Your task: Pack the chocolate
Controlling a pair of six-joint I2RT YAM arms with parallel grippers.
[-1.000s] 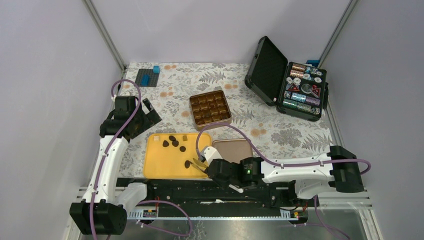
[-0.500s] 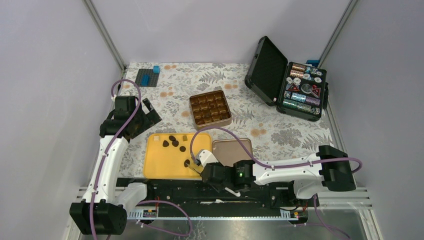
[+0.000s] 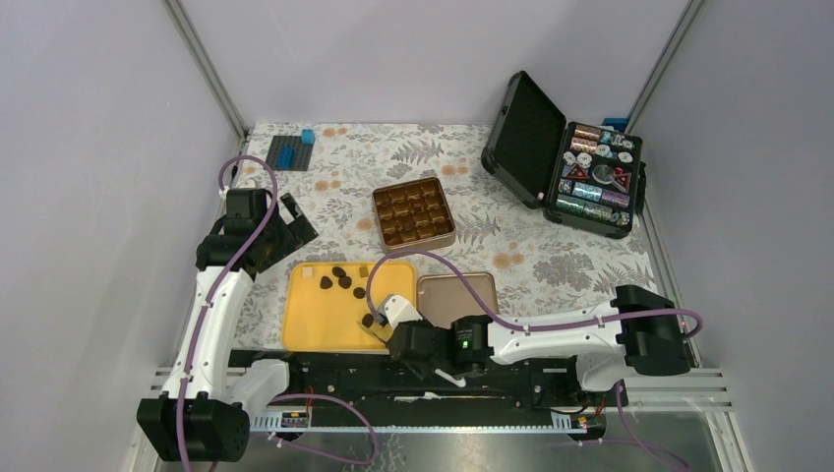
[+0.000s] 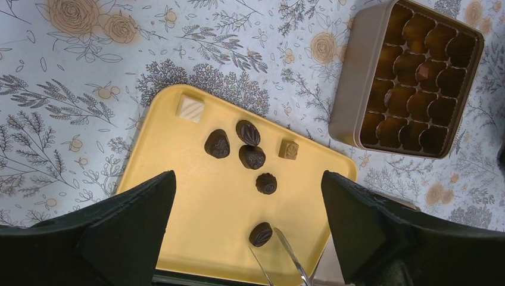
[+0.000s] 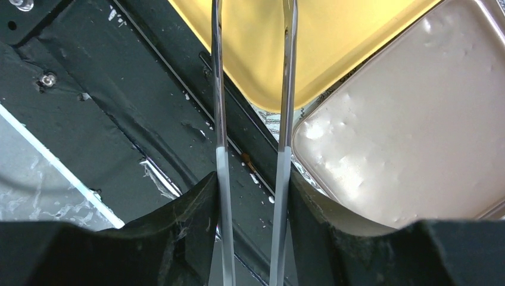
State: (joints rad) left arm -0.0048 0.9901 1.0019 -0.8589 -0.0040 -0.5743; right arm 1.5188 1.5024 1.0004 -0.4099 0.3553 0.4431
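Note:
Several dark chocolate pieces lie on a yellow tray, with a tan square and a pale square. One dark piece lies apart near the tray's front right. My right gripper is shut on metal tweezers, whose tips stand apart on either side of that piece's near edge. My left gripper hangs open and empty above the tray, and in the top view it is off the tray's back left. The brown chocolate box lies open behind the tray.
The box's tan lid lies right of the tray and shows in the right wrist view. An open black case of poker chips stands at the back right. A dark plate with a blue block lies at the back left. The black base rail runs under the tweezers.
My right arm has slid slightly left along the near edge, keeping the tweezers' tips at the lone piece on the tray. The left arm has not moved.

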